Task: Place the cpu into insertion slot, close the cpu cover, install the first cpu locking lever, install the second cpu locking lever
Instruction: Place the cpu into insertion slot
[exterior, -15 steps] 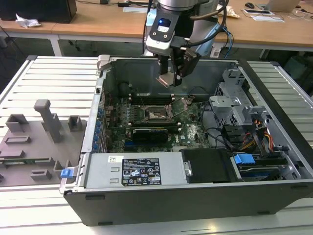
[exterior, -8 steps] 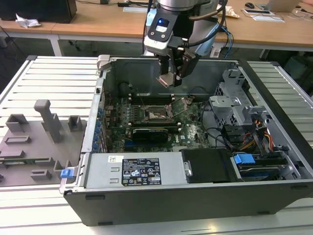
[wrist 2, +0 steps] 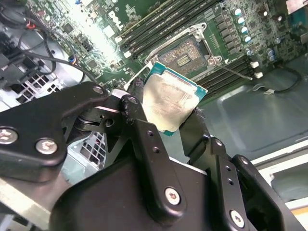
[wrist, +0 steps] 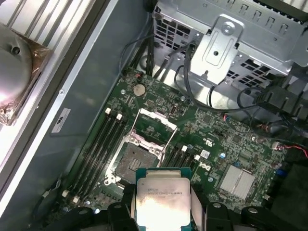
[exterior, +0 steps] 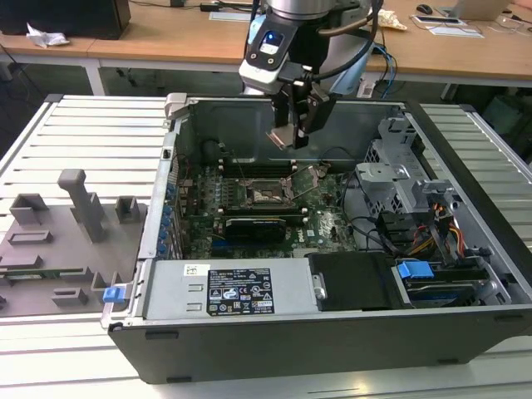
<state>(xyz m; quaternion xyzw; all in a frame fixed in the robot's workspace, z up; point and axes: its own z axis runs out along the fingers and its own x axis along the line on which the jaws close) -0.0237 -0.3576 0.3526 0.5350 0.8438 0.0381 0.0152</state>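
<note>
The cpu (wrist 2: 171, 103) is clamped by its edges in the gripper (wrist 2: 163, 114), held in the air above the motherboard (wrist: 226, 139) and apart from the bare socket (wrist: 136, 162). The cpu cover (wrist: 157, 117) stands raised at the socket's edge, inside the open computer case (exterior: 332, 349).

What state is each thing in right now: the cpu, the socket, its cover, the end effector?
cpu: gripped, held in the air above the motherboard, not seated.
end effector: shut on the cpu.
insertion slot: empty, uncovered.
cpu cover: swung open.
computer case: side open.
</note>
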